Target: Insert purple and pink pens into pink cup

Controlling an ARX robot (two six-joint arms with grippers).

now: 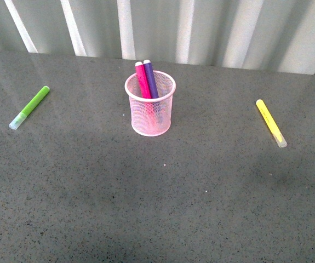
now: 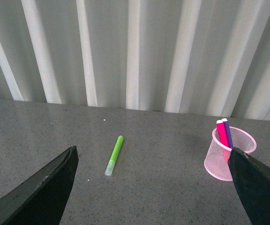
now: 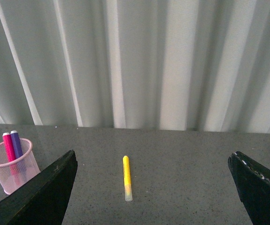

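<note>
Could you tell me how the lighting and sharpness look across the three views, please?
Front view: even, soft light, pale stripes on the curtain behind the table, pink cup sharp. Left wrist view: left claw fingers are dark silhouettes, green marker clear. Right wrist view: right claw fingers likewise dark, yellow marker slightly soft.

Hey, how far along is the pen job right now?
It looks done: the pink pen and purple pen both stand inside the pink cup. Nothing is in hand; the left gripper and right gripper are open and empty. Nothing appears left.
</note>
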